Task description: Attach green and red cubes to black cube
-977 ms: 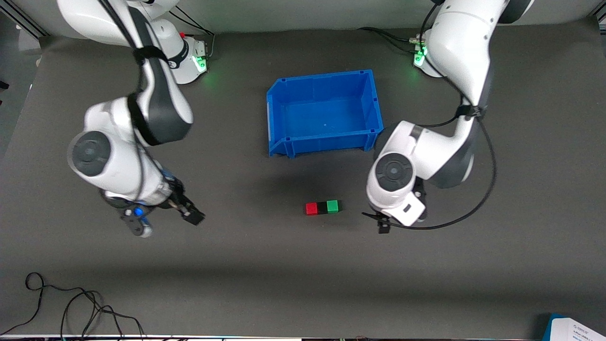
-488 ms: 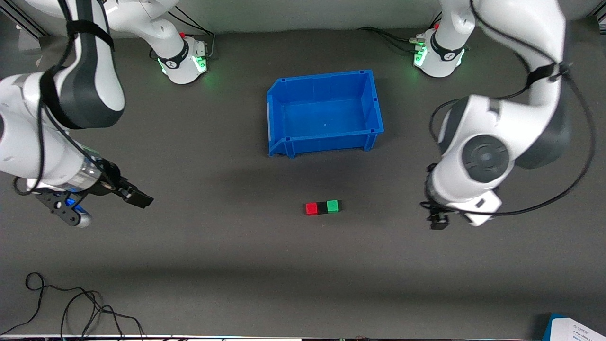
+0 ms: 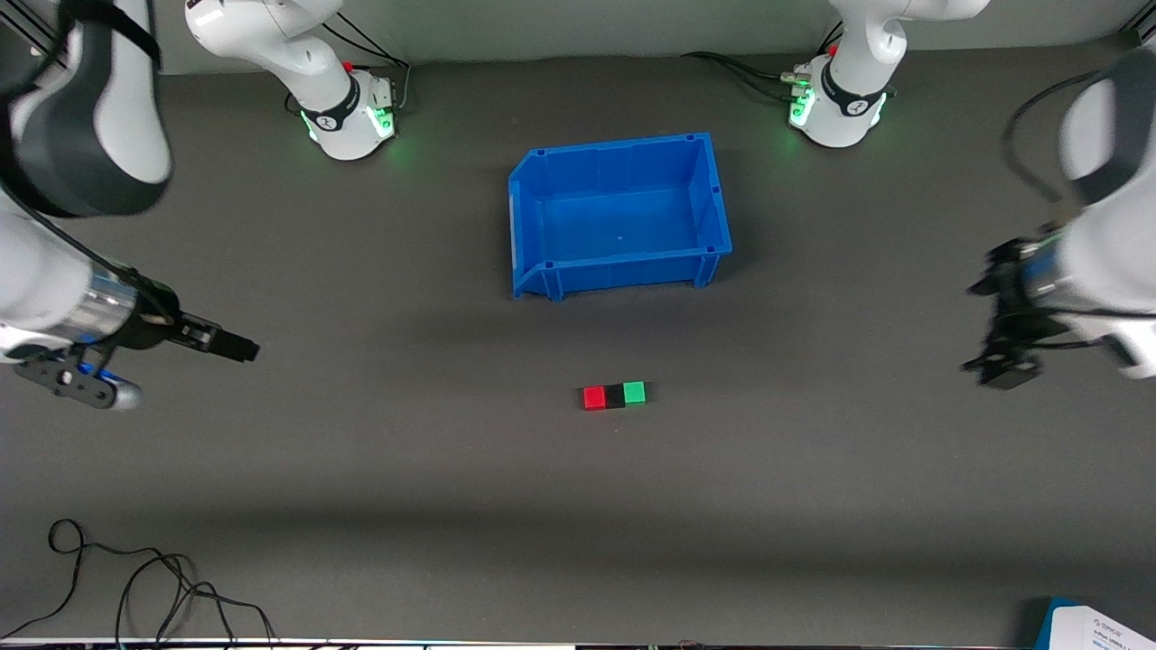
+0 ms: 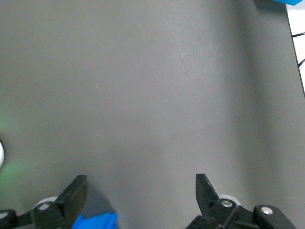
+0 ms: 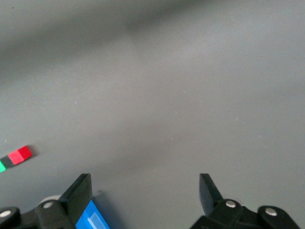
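The red cube, black cube and green cube lie touching in one row on the grey mat, black in the middle, nearer to the front camera than the blue bin. My right gripper is open and empty over the mat toward the right arm's end, well apart from the row. Its wrist view shows open fingers and the red cube at the frame's edge. My left gripper is open and empty toward the left arm's end. Its wrist view shows open fingers over bare mat.
An empty blue bin stands in the middle of the table, nearer the arms' bases than the cubes. Loose black cables lie at the front corner by the right arm's end. A blue and white object sits at the front corner by the left arm's end.
Both arms have swung away from the cube row toward their own ends of the table. The three cubes have not moved.
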Tool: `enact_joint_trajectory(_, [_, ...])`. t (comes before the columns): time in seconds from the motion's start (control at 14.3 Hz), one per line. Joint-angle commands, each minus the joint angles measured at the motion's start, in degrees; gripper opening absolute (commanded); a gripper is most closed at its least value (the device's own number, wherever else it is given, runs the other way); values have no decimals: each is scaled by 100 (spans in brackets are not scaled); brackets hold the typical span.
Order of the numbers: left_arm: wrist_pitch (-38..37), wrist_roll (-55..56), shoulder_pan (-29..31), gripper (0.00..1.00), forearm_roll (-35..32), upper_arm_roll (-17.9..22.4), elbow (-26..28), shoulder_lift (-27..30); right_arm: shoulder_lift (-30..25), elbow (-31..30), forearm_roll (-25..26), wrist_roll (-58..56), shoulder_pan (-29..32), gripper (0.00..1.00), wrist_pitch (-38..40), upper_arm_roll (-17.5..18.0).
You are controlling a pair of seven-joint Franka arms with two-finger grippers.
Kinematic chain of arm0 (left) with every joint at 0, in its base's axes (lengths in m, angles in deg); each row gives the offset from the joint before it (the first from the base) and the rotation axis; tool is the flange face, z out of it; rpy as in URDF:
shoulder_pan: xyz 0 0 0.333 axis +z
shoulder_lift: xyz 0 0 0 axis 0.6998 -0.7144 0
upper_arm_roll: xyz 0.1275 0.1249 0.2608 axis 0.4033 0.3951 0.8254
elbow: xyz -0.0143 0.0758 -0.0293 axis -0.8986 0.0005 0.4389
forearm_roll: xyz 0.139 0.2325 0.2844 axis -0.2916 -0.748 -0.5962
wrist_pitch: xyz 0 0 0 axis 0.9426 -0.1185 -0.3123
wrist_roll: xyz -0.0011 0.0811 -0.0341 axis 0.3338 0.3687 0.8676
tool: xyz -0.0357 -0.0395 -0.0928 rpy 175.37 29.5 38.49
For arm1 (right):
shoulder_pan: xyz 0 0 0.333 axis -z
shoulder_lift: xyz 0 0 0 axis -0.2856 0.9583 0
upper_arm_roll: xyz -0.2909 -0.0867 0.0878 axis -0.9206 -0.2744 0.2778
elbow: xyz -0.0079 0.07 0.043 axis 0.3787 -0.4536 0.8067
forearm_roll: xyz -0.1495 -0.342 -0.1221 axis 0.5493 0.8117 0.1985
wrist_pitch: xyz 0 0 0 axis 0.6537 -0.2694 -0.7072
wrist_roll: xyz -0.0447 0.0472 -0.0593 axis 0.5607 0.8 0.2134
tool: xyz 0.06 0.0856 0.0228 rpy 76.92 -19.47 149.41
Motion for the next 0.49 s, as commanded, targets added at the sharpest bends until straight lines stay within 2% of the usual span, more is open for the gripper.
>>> enact_joint_trajectory(0.0, [-227, -1004, 290, 100, -35, -44, 113, 309, -464, -102, 600, -86, 1112, 100, 230, 1379])
enact_joint_trajectory(0.07, [-289, -1356, 353, 100, -35, -52, 104, 371, -570, -163, 741, -77, 1534, 100, 283, 1828])
enact_joint_trajectory(0.21, [-464, -2303, 414, 100, -43, -44, 96, 459, -851, -365, 769, -156, 2194, 100, 310, 2471])
enact_joint_trajectory(0.42, [-842, -4463, 695, 100, -35, -44, 95, 652, -1107, -533, 769, -462, 2776, 100, 301, 3070])
